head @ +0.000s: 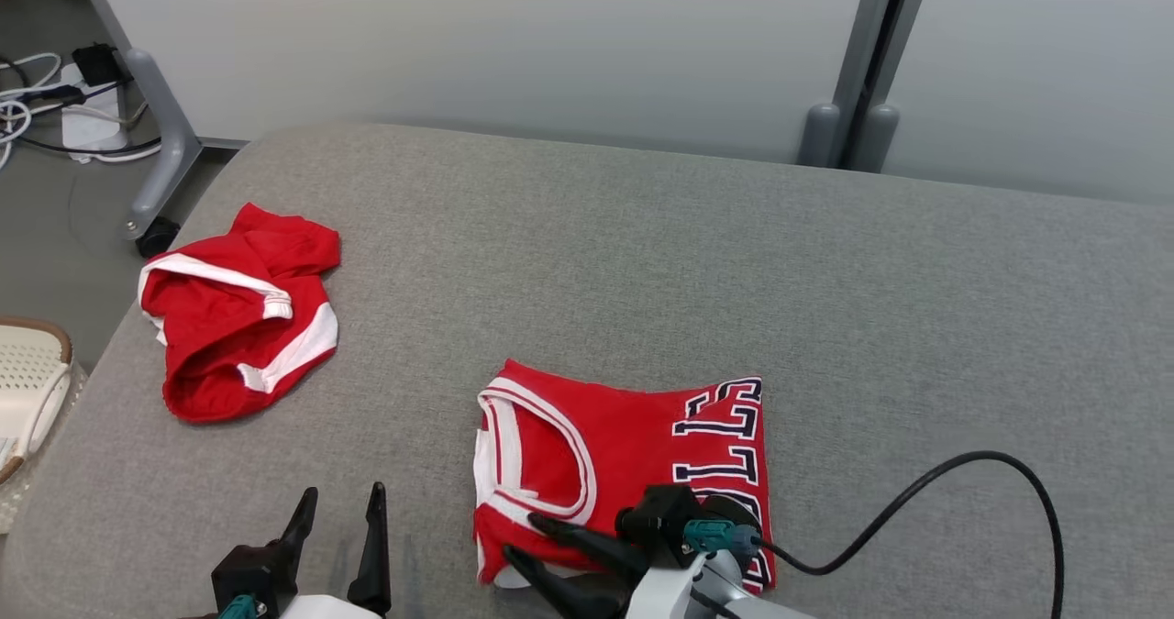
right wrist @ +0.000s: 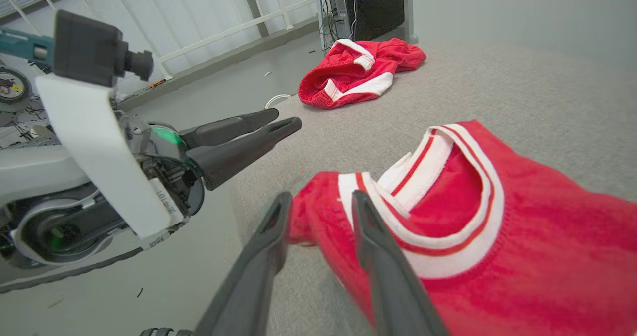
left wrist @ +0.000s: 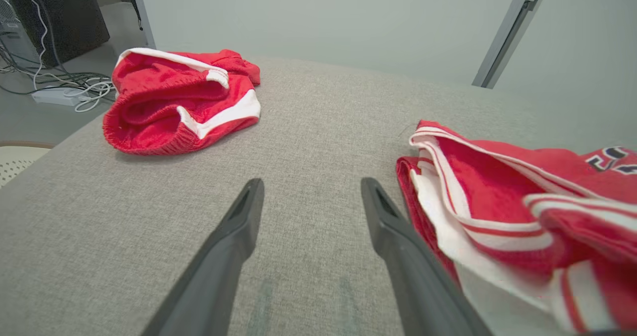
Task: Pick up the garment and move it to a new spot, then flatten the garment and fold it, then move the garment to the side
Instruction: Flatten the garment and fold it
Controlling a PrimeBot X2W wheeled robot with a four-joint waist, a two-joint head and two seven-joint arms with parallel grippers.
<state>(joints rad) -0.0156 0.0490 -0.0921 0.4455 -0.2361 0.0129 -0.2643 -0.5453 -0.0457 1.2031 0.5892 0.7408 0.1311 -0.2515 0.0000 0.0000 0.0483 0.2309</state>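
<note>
Grey padded worktop [head: 642, 261] carrying a folded red jersey [head: 633, 445]
The jersey lies in a rough square at 6 o'clock, with white-trimmed neckline left and dark lettering right. Crumpled red shorts [head: 238, 316] sit at 9 o'clock. At the jersey's near-left corner the right claw [head: 520, 535] is slightly open, and at 7 o'clock the left claw [head: 343, 489] is spread over bare cloth.

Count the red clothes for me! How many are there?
2. The folded jersey lies near the front, by the right gripper. The crumpled shorts sit toward the left edge of the grey surface. Something small could be hidden inside the folds.
</note>
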